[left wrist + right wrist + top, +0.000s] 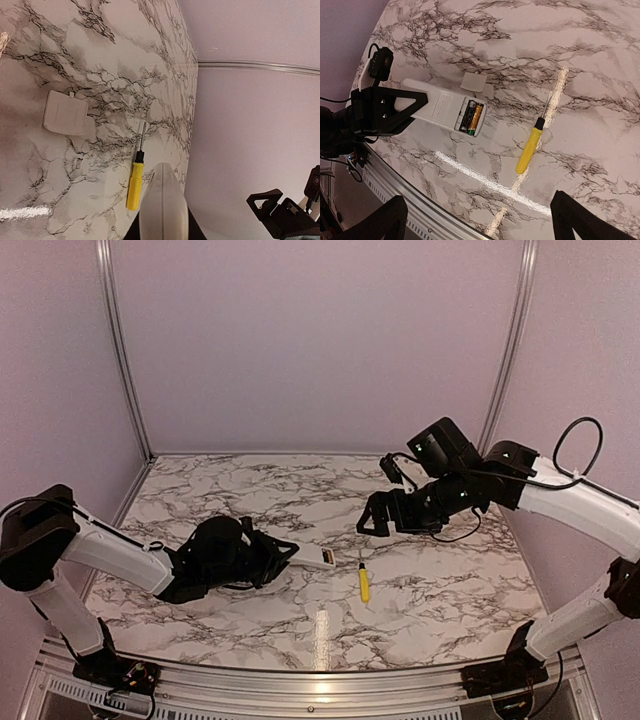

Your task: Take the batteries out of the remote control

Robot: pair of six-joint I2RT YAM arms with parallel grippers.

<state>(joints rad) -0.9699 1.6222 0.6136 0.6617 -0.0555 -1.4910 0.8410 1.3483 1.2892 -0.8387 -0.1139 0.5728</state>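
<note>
Bright, even, soft overhead light. Glare streaks on the glossy table (321, 628) near front edge. Faint shadows only. Blurred up close at left wrist: remote (162, 207). Elsewhere sharp.

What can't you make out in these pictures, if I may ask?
- Top external: batteries too small inside the remote control.
- Left wrist: batteries hidden by the remote control's own body.
- Right wrist: remote control's held end covered by the left hand; right hand partly cut off by the bottom edge.

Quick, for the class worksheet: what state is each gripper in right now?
Left gripper: closed, holding the remote control.
Right gripper: open, holding nothing.
</note>
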